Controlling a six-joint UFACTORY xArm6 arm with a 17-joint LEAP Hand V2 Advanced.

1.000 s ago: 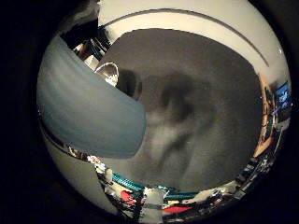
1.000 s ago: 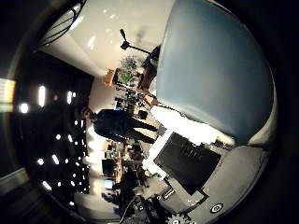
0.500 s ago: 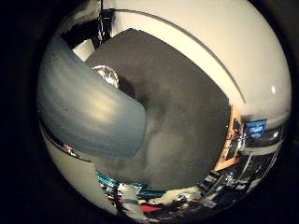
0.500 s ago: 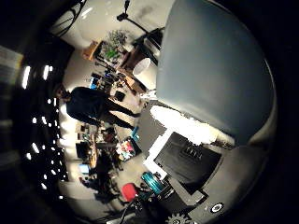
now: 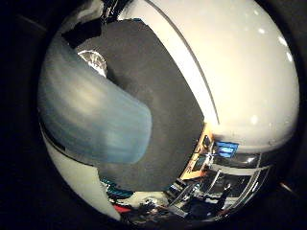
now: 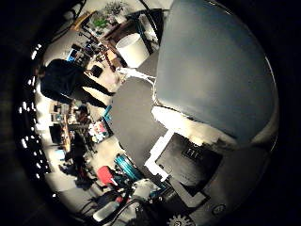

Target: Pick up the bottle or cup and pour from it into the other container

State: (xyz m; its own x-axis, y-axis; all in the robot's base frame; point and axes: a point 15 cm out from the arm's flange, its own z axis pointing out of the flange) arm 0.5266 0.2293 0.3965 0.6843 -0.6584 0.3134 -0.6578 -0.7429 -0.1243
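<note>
A pale blue-grey cup (image 6: 211, 70) fills much of both palm views and lies right against the palm. Black and white parts of my hand (image 6: 186, 162) press on its side, so the hand holds it above the dark tabletop (image 5: 163, 105). In the little finger side view the cup (image 5: 91, 115) reaches across the tabletop, lying tilted in the view. A shiny metal container (image 5: 94, 61) stands on the tabletop just beyond the cup's edge, partly hidden by it. The cup's opening and contents do not show.
The dark surface is the tabletop, whose far edge runs close by. A white round tub (image 6: 133, 48) stands off the tabletop's end. Room clutter, chairs and shelves lie beyond the table.
The whole picture has turned in both views, so the hand has tilted and moved. The cup keeps its place against the palm, and the metal container stays beside the cup's edge.
</note>
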